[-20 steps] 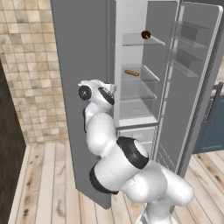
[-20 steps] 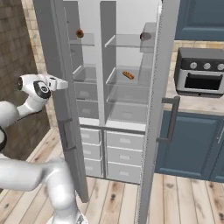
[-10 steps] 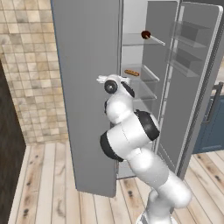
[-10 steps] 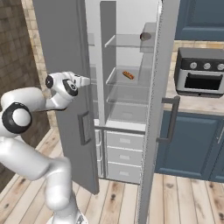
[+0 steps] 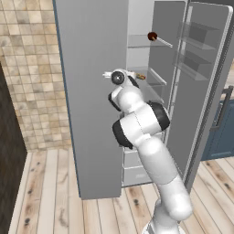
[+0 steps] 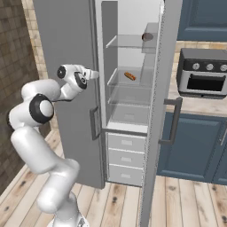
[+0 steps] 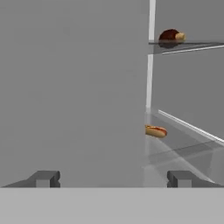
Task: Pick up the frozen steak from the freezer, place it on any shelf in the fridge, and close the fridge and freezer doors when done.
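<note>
The frozen steak (image 5: 152,36) (image 6: 146,37) (image 7: 169,38), a dark red-brown lump, rests on the top glass shelf (image 6: 126,42) of the fridge. The freezer door (image 5: 91,91) (image 6: 66,40) (image 7: 70,87) is swung across the freezer and hides its inside. I cannot tell whether it is fully closed. My gripper (image 5: 109,74) (image 6: 94,73) (image 7: 112,179) is open and empty, right at the door's front face near its inner edge. The fridge door (image 5: 205,82) (image 6: 162,88) stands wide open on the right.
An orange-brown sausage (image 5: 140,77) (image 6: 130,76) (image 7: 155,131) lies on the middle shelf. Grey drawers (image 6: 126,157) fill the fridge's bottom. A toaster oven (image 6: 201,73) sits on the counter above blue cabinets (image 6: 195,146) at right. A tiled wall (image 5: 27,73) stands to the left.
The freezer door has swung from wide open to covering the freezer. My arm has moved rightwards and up along with it. The gripper has stayed open.
</note>
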Robot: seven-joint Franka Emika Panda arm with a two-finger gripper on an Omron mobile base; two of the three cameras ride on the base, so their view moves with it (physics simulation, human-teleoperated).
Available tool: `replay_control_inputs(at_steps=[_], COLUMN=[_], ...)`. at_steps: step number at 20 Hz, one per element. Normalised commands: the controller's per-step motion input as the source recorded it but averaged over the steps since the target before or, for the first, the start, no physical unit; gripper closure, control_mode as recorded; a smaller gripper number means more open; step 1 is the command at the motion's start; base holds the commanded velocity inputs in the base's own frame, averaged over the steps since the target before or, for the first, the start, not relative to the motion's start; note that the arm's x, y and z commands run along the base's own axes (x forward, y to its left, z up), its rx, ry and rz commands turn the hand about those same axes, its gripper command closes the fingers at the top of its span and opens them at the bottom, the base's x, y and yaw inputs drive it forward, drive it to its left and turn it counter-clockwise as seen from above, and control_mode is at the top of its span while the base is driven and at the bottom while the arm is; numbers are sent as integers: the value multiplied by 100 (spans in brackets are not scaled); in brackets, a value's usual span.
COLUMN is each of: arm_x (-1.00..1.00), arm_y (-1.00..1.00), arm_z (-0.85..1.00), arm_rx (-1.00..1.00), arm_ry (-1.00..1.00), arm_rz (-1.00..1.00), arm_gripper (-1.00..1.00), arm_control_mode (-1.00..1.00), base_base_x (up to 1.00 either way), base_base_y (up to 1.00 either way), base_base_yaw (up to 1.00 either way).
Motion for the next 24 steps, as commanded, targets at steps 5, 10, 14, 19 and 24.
replay_control_inputs(at_steps=[5, 10, 14, 19, 24], arm_x=[32, -75, -100, -100, -100], arm_y=[0, -13, -11, 2, 33], arm_z=[0, 2, 43, 85, 100], arm_rx=[0, 0, 3, 1, 0], arm_ry=[0, 1, -3, -7, -1], arm_rz=[0, 6, 3, 11, 17], arm_gripper=[-100, -100, -100, -100, -100], arm_control_mode=[-100, -100, -100, -100, -100], base_base_x=[0, 0, 0, 0, 0], base_base_y=[0, 0, 0, 0, 0], base_base_yaw=[0, 0, 0, 0, 0])
